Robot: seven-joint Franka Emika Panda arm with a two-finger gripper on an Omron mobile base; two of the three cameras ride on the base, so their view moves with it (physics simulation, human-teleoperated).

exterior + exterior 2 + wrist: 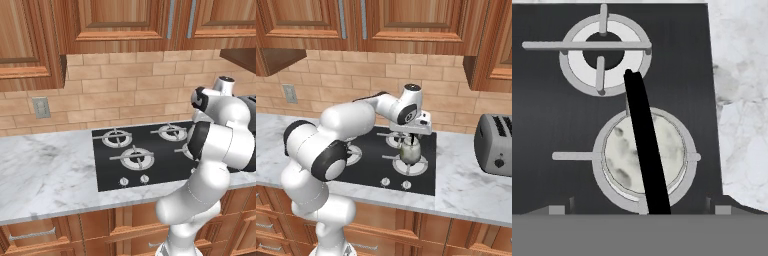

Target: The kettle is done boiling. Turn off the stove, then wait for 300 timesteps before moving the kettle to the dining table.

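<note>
The small grey-green kettle (410, 152) sits on the front right burner of the black stove (368, 167). From above, its round lid (624, 155) is crossed by the thin black handle (644, 150). My gripper (414, 136) hangs open directly over the kettle, with one fingertip on each side (639, 210) and the handle between them. In the left base view my own arm hides the kettle; the stove (107, 162) shows with its front knobs (124, 181). The dining table is out of view.
A grey toaster (496, 145) stands on the marble counter (471, 190) right of the stove. Four silver knobs (385, 182) sit at the cooktop's front edge. Wooden cabinets (406, 20) hang above, and a brick wall stands behind.
</note>
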